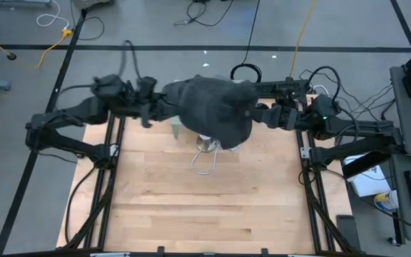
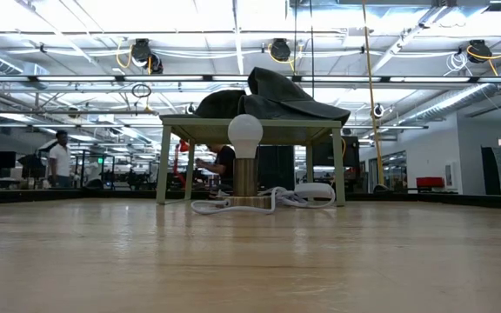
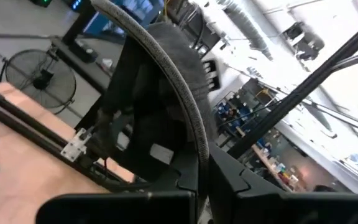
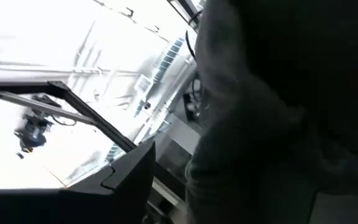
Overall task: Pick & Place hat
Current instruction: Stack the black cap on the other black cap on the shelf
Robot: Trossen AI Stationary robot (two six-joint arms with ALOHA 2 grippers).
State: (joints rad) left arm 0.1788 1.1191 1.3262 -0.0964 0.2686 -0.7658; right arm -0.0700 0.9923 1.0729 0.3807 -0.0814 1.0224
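A dark grey hat (image 1: 212, 107) is spread between my two grippers over the far middle of the table. In the low view the hat (image 2: 277, 97) sits at the top of a small pale-green table (image 2: 250, 129); whether it rests on it or hangs just above, I cannot tell. My left gripper (image 1: 159, 108) is at the hat's left side and is shut on its brim. My right gripper (image 1: 266, 114) is at the hat's right side, part open at the cloth. The hat hides part of both sets of fingers. My left gripper pinches the hat's brim edge (image 3: 199, 163) between its two fingers (image 3: 166, 183), coming level from the table's left. The brim curves up and away from the fingers, with the crown beyond it. My right gripper comes level from the table's right at the hat's right side (image 4: 229, 155). One finger (image 4: 129, 177) shows beside the cloth, and the cloth covers the place of contact.
Under the small table stands a lamp with a white round bulb (image 2: 244, 135) on a metal base, its white cord (image 1: 205, 163) looped on the tabletop toward the near side. The wooden tabletop (image 1: 205, 207) stretches toward the near edge. People (image 2: 59, 161) show in the room behind.
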